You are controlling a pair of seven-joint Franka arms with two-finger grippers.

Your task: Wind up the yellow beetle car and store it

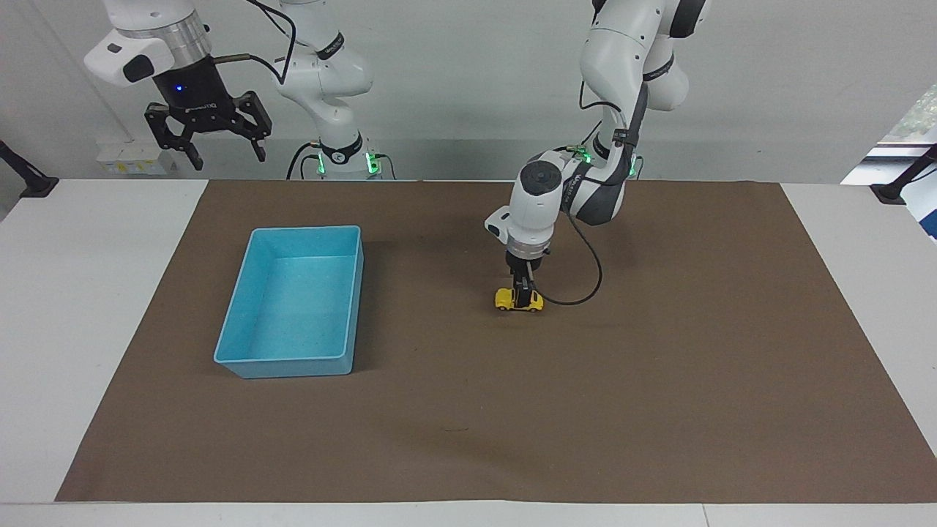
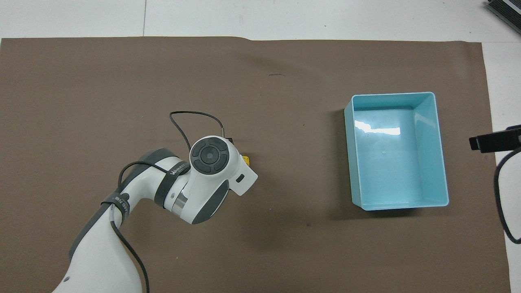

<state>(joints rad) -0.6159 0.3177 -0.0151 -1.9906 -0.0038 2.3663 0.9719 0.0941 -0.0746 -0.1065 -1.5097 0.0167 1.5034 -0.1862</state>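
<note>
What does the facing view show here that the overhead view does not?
Only the facing view shows the left gripper down on the yellow beetle car, whose whole body sits on the brown mat, and the right gripper waiting with open fingers, raised at its own end of the table. Only the overhead view shows the blue bin floor fully, with nothing in it; the left arm's wrist hides most of the car there. Both show the bin apart from the car, toward the right arm's end.

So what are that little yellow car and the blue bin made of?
The yellow car looks like glossy painted plastic or metal; the pictures cannot settle which. The blue bin looks like smooth moulded plastic: thin even walls, rounded rim, and a bright glare on its floor in the overhead view.
</note>
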